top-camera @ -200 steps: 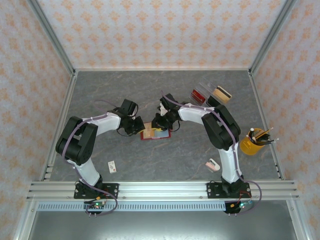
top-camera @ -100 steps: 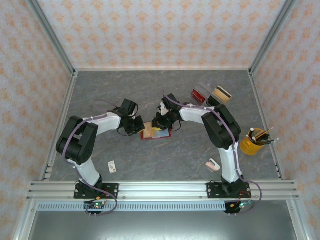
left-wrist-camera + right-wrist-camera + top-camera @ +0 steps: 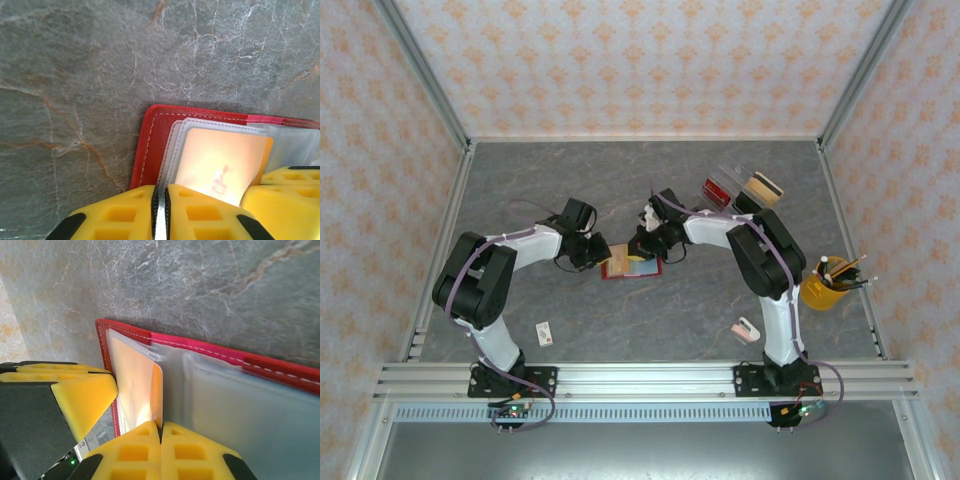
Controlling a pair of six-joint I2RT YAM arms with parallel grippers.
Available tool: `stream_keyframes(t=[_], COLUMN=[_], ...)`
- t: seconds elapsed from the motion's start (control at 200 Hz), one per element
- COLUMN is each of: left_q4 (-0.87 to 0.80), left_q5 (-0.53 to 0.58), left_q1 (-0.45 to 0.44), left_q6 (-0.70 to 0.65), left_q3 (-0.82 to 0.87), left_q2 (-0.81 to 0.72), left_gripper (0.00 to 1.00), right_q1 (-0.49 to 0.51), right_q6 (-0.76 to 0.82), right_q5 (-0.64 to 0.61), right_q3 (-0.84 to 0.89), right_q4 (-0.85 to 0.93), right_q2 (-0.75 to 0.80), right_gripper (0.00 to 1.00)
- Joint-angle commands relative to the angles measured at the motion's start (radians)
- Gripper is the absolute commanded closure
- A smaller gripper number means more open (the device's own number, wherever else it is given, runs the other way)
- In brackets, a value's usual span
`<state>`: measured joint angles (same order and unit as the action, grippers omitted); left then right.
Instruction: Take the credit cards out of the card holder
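From above and behind, we look down on the whole table [image 3: 620, 330]. Our two wrist cameras sit very close to it, angled down from opposite sides onto the same open card holder [image 3: 150, 145], which the overhead view also takes in.

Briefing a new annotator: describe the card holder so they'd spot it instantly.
On the grey marble table, look at its middle. The card holder lies open there, flat and red with clear pockets, unlike the smaller dark-red block farther back right.

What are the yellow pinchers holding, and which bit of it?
The left gripper pinches the card holder's clear sleeve edge; the right gripper pinches the yellowish card's edge.
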<state>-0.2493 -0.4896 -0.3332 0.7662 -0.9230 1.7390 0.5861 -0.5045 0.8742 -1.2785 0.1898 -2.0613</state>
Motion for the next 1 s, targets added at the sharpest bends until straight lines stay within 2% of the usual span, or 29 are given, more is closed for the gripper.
stream_keyframes(t=[0.0, 0.205, 0.345, 0.485, 0.651, 0.716, 0.866, 0.996], left_q4=[-0.022, -0.024, -0.014, -0.012, -0.014, -0.015, -0.031, -0.031], left_q5=[0.037, 0.034, 0.018, 0.007, 0.001, 0.0, 0.005, -0.011], left_q1=[0.003, 0.007, 0.006, 0.006, 0.006, 0.006, 0.006, 0.006], left_q6=[-0.016, -0.025, -0.025, -0.027, -0.03, -0.031, -0.04, -0.062], left_q3=[0.004, 0.002, 0.003, 0.001, 0.0, 0.001, -0.006, -0.018], left_q2=[0.002, -0.008, 0.005, 0.017, 0.022, 0.021, -0.002, -0.055], left_gripper=[0.84, 0.87, 0.89, 0.9, 0.91, 0.91, 0.91, 0.91], right_q1=[-0.015, -0.022, -0.021, -0.016, -0.009, -0.009, -0.009, -0.008], right_q6=[0.027, 0.04, 0.039, 0.039, 0.045, 0.045, 0.059, 0.066], right_q5=[-0.046, -0.078, -0.039, -0.012, -0.006, -0.006, -0.026, -0.033], right_q3=[0.024, 0.036, 0.022, 0.0, -0.022, -0.025, -0.027, -0.031], right_q4=[0.017, 0.025, 0.024, 0.032, 0.049, 0.049, 0.068, 0.076], right_q2=[0.045, 0.058, 0.031, 0.001, -0.027, -0.03, -0.021, -0.017], right_gripper=[1.0, 1.0, 1.0, 0.88, 0.85, 0.87, 1.0, 1.0])
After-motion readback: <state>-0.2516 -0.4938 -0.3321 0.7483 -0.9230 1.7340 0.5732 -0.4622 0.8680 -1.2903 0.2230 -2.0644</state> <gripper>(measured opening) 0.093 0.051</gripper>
